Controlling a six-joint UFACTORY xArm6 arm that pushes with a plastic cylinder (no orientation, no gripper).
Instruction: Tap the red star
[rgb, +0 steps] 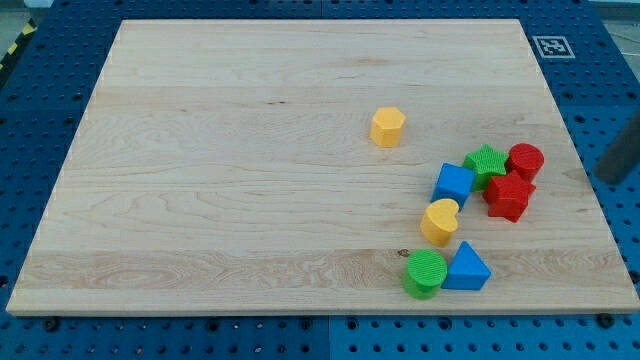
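One camera looks down at a slant from above the near edge of the pale wooden desk, facing its far side. It stands far enough back to take in nearly the whole board and the blue perforated base round it.

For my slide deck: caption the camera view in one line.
My tip sits at the view's right, apart from the red star clustered with red cylinder, green star and blue cube.

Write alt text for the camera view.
A red star block sits in a cluster at the wooden board's right, touching a red cylinder and green star. The dark rod enters from the right edge; my tip lies right of the cluster.
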